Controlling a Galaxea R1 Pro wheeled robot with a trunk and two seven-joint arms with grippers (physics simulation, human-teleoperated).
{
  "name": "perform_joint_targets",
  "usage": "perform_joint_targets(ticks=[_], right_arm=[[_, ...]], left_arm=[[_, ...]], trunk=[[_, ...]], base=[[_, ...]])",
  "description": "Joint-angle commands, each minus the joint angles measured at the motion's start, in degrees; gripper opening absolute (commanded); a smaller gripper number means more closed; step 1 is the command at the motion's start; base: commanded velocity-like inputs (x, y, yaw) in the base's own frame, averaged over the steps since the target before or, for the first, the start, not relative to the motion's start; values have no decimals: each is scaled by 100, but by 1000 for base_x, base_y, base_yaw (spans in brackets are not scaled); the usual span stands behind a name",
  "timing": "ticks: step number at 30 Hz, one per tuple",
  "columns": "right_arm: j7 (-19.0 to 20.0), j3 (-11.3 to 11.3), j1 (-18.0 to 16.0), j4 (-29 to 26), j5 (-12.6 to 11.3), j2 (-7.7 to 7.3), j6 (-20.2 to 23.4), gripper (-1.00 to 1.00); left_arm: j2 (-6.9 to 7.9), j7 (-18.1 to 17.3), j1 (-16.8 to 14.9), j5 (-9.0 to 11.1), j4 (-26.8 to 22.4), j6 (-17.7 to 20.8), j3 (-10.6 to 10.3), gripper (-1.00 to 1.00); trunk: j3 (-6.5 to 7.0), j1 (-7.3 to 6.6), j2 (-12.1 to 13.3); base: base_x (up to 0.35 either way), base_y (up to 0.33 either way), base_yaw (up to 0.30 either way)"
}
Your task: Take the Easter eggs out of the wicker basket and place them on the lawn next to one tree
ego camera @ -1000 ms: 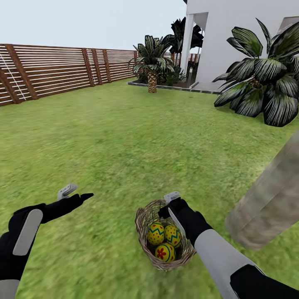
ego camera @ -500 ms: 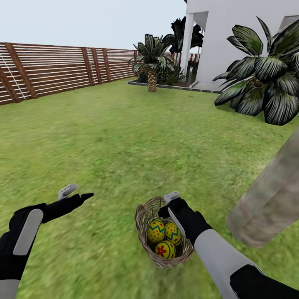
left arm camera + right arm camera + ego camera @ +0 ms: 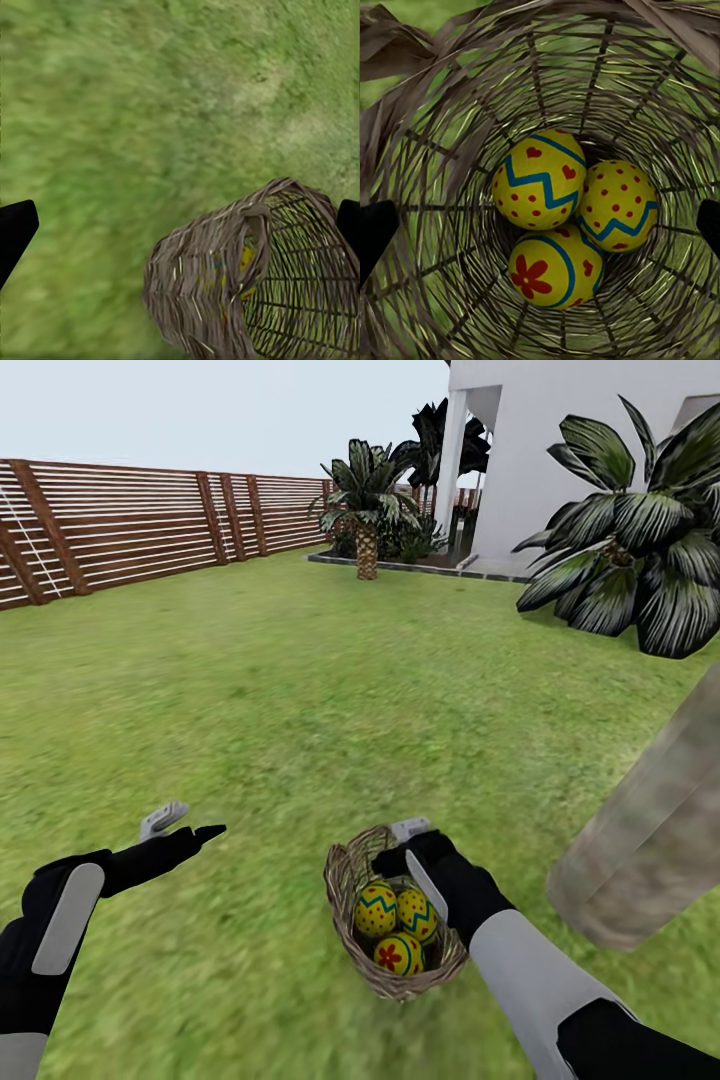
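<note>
Three Easter eggs (image 3: 562,217) clustered in the wicker basket (image 3: 350,880), straight ahead between the right gripper (image 3: 412,848) fingers, spread wide. Best to descend centred on the top egg, clear of the rim. Left gripper (image 3: 185,822) apart, fingers parted

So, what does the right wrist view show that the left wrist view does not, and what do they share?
Right wrist view alone: the basket's inside, with three eggs told apart, one with hearts, one with dots, one with a flower. Left wrist view alone: the basket from outside, lying on open lawn, with just a hint of yellow through the weave. Both share the basket and grass.
</note>
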Motion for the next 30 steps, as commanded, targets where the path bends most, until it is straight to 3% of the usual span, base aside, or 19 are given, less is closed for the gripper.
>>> perform_joint_targets(ticks=[1,19,27,30], right_arm=[[-49,13,-4,-3,-82,-4,14,100],[-669,-80,-4,9,-138,-1,-15,100],[-726,-106,-4,10,-156,3,-14,100],[-734,-106,-4,23,-161,5,-11,100]], left_arm=[[-1,-56,-4,-47,-1,27,10,100],[4,-56,-7,-47,-10,27,10,100],[5,-56,-7,-47,-10,27,10,100],[11,-56,-7,-47,-10,27,10,100]], trunk=[[-23,22,-44],[-346,417,-766],[-490,593,-1086],[-490,593,-1086]], base=[[0,0,0],[0,0,0],[0,0,0],[0,0,0]])
